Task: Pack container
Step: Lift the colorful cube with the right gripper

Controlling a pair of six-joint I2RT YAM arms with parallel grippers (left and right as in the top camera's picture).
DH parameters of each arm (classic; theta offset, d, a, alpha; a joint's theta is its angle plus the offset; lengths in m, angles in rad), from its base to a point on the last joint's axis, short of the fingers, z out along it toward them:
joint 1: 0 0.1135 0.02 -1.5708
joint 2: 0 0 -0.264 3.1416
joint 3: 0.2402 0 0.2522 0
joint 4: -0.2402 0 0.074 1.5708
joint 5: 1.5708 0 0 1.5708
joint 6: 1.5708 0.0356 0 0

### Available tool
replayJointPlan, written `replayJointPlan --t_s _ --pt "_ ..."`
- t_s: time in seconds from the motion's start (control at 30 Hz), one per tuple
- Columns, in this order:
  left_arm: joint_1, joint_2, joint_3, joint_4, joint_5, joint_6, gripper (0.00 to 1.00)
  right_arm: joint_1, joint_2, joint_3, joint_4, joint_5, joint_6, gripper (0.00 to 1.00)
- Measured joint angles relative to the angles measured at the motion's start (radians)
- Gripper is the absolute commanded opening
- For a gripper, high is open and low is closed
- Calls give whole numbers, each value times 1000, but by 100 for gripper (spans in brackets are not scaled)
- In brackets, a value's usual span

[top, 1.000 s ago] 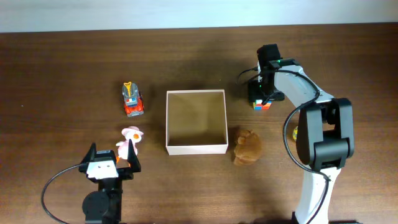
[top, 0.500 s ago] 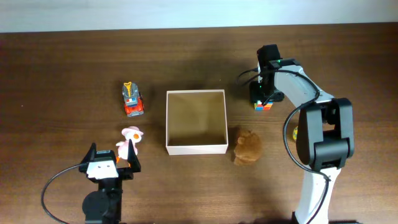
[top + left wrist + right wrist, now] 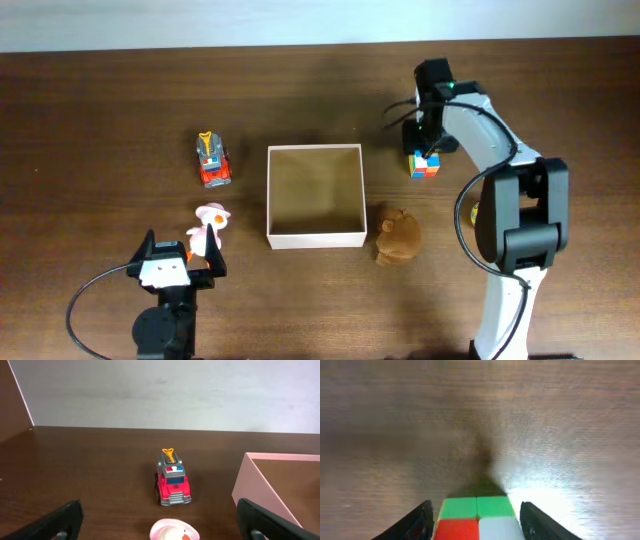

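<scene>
The container point(image 3: 315, 238), a shallow white-walled box with a tan inside, stands mid-table with nothing in it; its near wall point(image 3: 260, 495) shows at the right of the left wrist view. My right gripper point(image 3: 425, 152) is to its upper right, shut on a colour cube point(image 3: 424, 166). In the right wrist view the cube point(image 3: 475, 515) sits between both fingers of the right gripper point(image 3: 476, 522), white and blue face up, a shadow on the table beyond it. My left gripper point(image 3: 182, 248) stands open at the front left, a pink-hatted toy figure point(image 3: 208, 228) just ahead of its fingers.
A red fire truck point(image 3: 212, 160) stands left of the container, and the truck point(image 3: 172, 485) faces the left wrist camera behind the pink-hatted figure point(image 3: 175, 531). A brown plush toy point(image 3: 398, 236) lies off the container's front right corner. Something yellow point(image 3: 474, 212) peeks from behind the right arm.
My right gripper's jaws have narrowed onto the colour cube, and the gripper has risen slightly. The left arm has not moved.
</scene>
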Motion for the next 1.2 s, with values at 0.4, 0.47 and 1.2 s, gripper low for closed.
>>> replayJointPlan --t_s 0.4,0.47,1.2 --pt "0 0 0 0 0 0 99 0 0 82 -71 0 0 78" --pt "0 0 0 0 0 0 99 0 0 82 -82 1 -2 79" --pt "0 0 0 0 0 0 99 0 1 -39 -62 8 -3 77"
